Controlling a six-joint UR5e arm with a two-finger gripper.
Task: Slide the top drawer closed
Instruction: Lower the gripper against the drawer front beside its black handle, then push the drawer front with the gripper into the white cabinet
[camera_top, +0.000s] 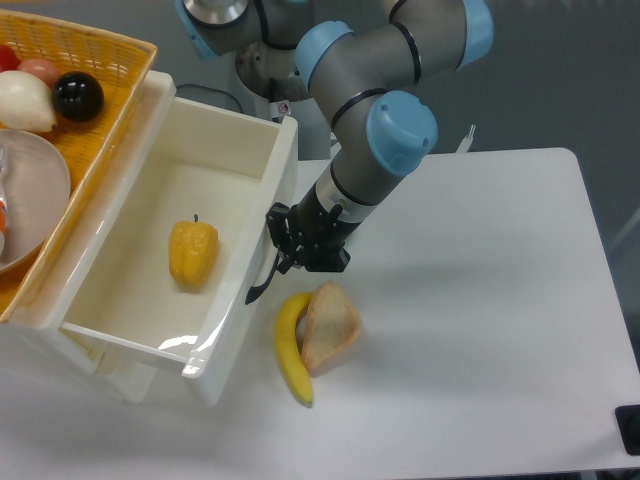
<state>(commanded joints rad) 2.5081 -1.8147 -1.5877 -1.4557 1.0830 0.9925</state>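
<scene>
The top drawer (255, 320) is a deep cream-white plastic box, pulled far out toward the right, with a yellow bell pepper (192, 252) lying inside. Its black curved handle (262, 282) sits on the right front face. My gripper (288, 256) is low at that front face, touching or almost touching the upper part of the handle. Its dark fingers look close together, but whether they are open or shut does not show.
A banana (291, 350) and a wedge of bread (328, 326) lie on the table just in front of the drawer front. An orange woven basket (95, 60) with a bowl and fruit sits on the cabinet top at the left.
</scene>
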